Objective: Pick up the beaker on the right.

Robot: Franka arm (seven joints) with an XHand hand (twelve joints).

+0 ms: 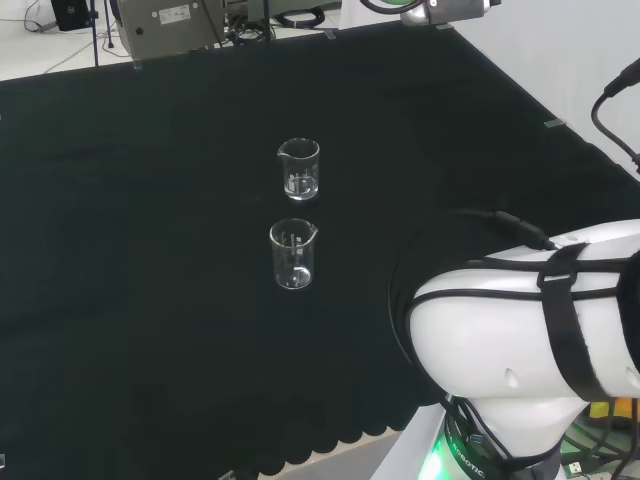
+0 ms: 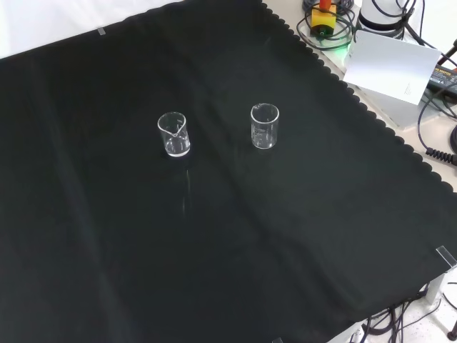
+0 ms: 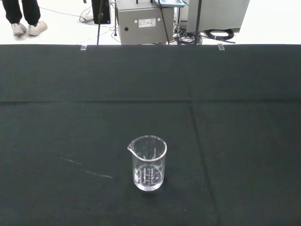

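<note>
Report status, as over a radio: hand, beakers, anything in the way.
Hand holding neither beaker; whether open or closed cannot be told. Two clear beakers upright on the black cloth, apart: right beaker and left beaker by the front view, both untouched. Cloth between them bare.

Two clear glass beakers, one at nine o'clock of the other in the front view, bear faint white graduation marks and stand on plain black cloth with a scalloped edge.

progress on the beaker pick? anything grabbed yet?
Nothing grabbed. Done: nothing visible. Both beakers stand upright on the black cloth, untouched: one on the front view's right, one on its left. In hand: nothing. Left: the approach, grasp and lift.
</note>
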